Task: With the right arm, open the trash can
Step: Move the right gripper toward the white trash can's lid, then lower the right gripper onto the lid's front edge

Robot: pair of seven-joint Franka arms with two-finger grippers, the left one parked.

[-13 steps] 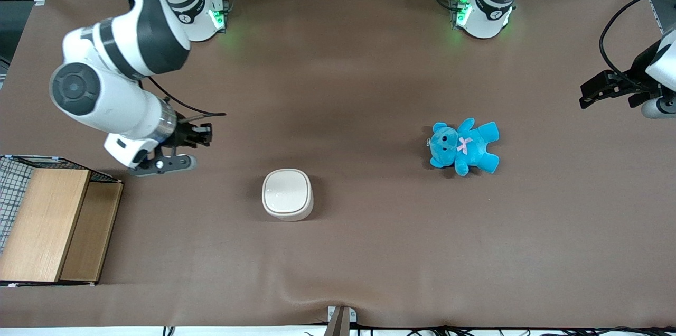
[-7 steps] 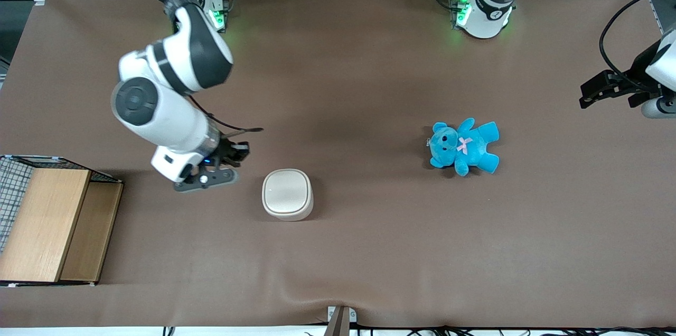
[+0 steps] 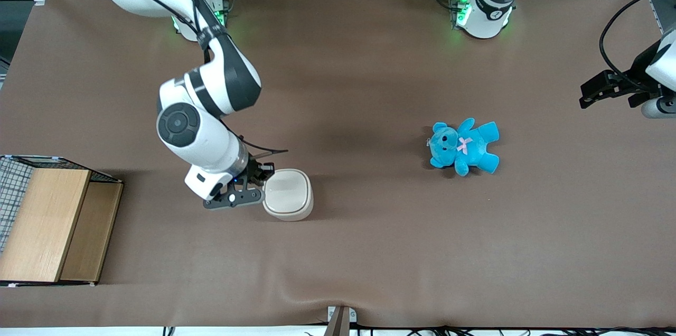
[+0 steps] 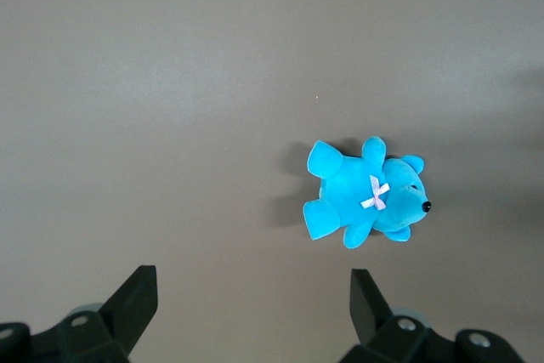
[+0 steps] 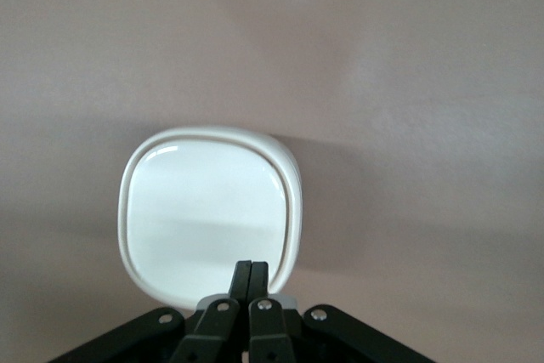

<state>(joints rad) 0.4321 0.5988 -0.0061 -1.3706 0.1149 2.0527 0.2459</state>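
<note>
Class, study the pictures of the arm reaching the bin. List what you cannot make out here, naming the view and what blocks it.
- Inside of the trash can: every view, hidden by its closed lid.
- Whether the shut gripper touches the lid: wrist view, its fingertips overlap the lid's edge; front view, the arm's wrist covers them.
- Wooden box: front view, cut off by the picture's edge.
- Teddy's underside: both views, it lies on the table.

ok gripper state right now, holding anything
Gripper: shut, holding nothing, at the edge of the trash can lid, which is still closed.
</note>
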